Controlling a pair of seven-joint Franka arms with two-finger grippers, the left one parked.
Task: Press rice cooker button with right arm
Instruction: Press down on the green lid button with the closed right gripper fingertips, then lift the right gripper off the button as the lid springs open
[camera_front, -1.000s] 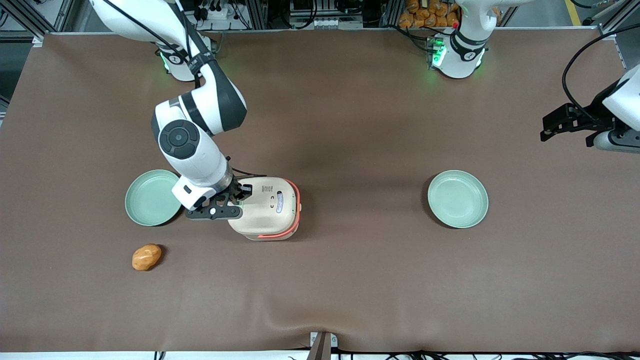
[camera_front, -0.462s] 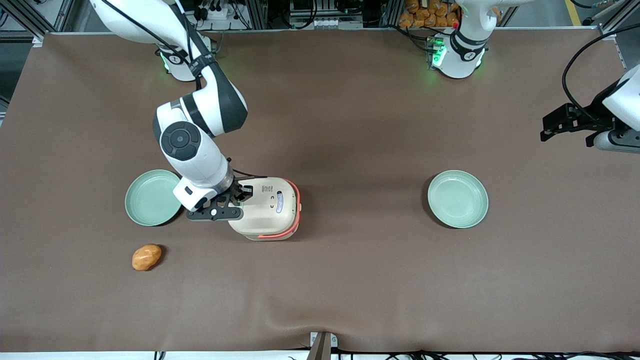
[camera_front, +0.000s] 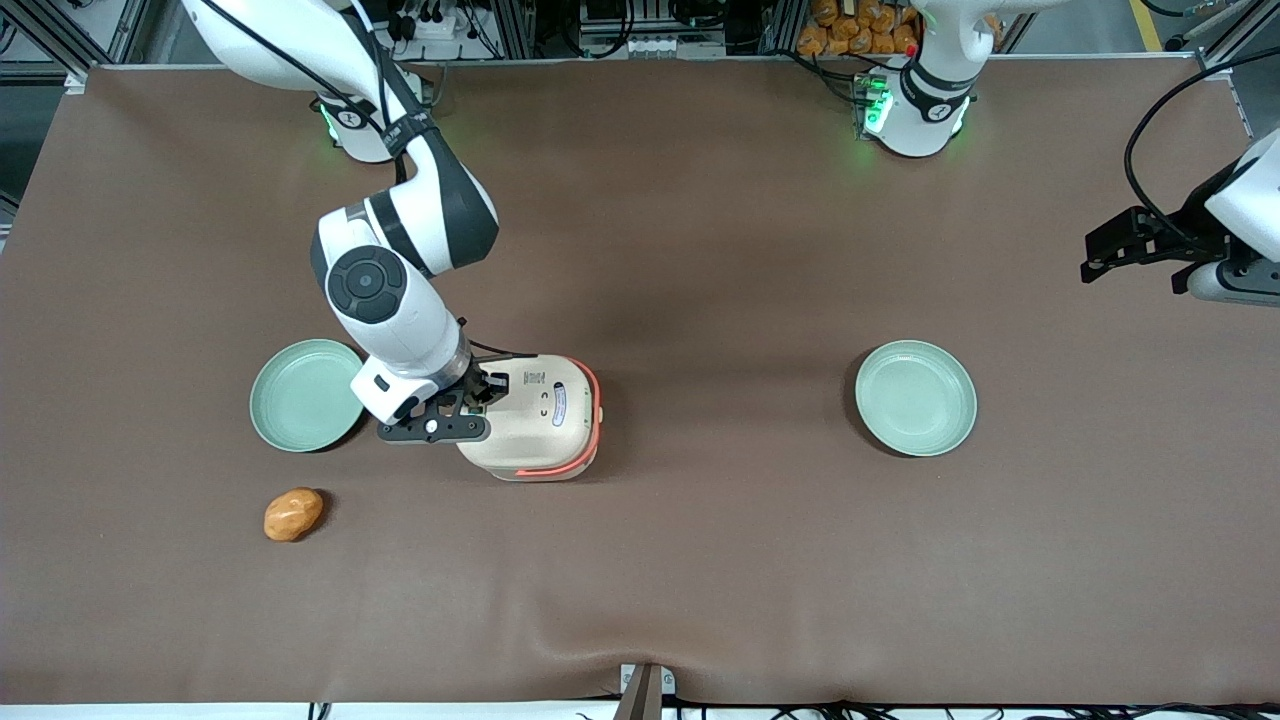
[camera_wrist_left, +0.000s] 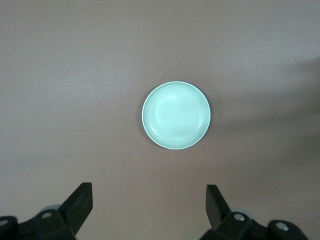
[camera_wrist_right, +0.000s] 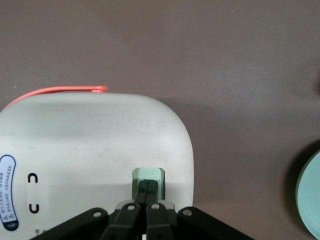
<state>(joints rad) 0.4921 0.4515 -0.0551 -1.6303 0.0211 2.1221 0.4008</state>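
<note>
The rice cooker (camera_front: 535, 415) is cream with an orange-red band and stands closed on the brown table. Its lid fills the lower left of the right wrist view (camera_wrist_right: 95, 150). A pale green button (camera_wrist_right: 148, 174) sits at the lid's edge on the working arm's side. My right gripper (camera_wrist_right: 147, 186) is shut, fingers together, with the tips right on the green button. In the front view the gripper (camera_front: 478, 392) hangs over that same edge of the cooker, under the white right arm (camera_front: 385, 300).
A pale green plate (camera_front: 303, 394) lies beside the cooker toward the working arm's end, its rim showing in the right wrist view (camera_wrist_right: 310, 202). Another green plate (camera_front: 915, 398) lies toward the parked arm's end. An orange lump (camera_front: 293, 514) lies nearer the front camera.
The right arm's elbow and wrist have shifted slightly toward the cooker and nearer the front camera. The gripper stays at the cooker's edge. The cooker has not moved.
</note>
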